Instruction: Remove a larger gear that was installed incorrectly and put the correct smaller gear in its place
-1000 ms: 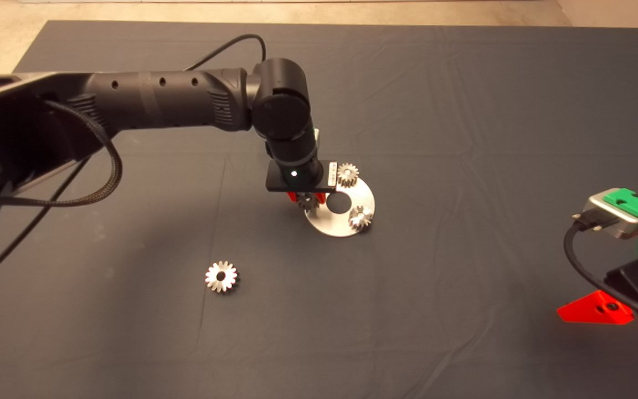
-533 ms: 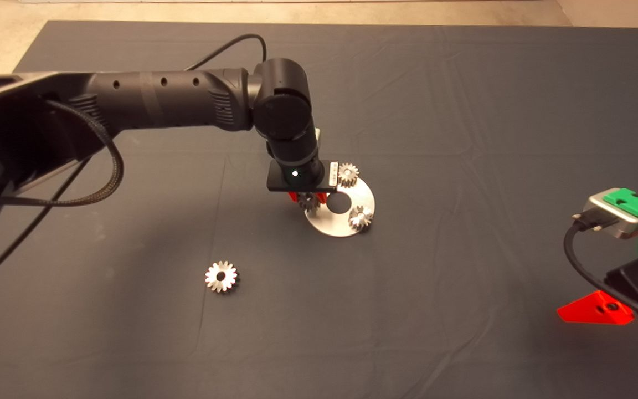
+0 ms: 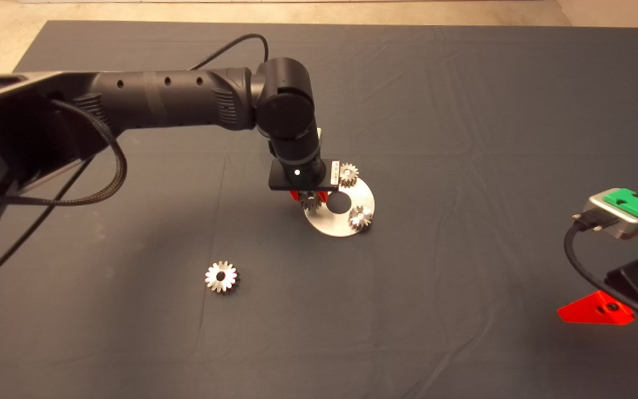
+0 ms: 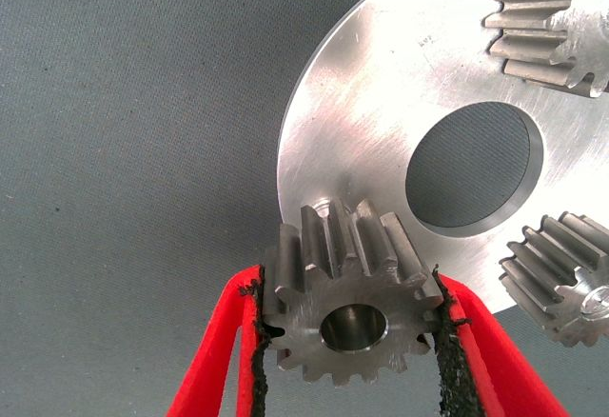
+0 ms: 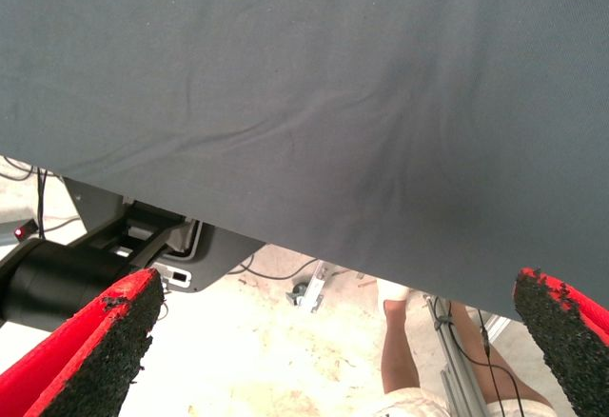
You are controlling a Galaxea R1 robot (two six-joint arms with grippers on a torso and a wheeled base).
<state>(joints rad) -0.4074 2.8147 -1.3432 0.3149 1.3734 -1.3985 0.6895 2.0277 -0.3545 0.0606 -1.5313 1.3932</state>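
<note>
My left gripper is shut on the smaller gear, a dull grey gear with a dark centre hole, its teeth pinched between the black pads. It is held over the left rim of the round silver plate; I cannot tell whether it touches the plate. Two similar small gears stand on the plate beside its centre hole. The larger gear, bright silver with a wide hole, lies flat on the mat to the front left. My right gripper waits open at the lower right edge.
The dark mat is wrinkled around the plate. In the right wrist view, beyond the mat's edge, a person's leg and equipment on the floor show between the wide-apart red fingers.
The left arm has eased slightly to the right, carrying the smaller gear a little further over the plate's rim. The larger gear and the right arm have not moved.
</note>
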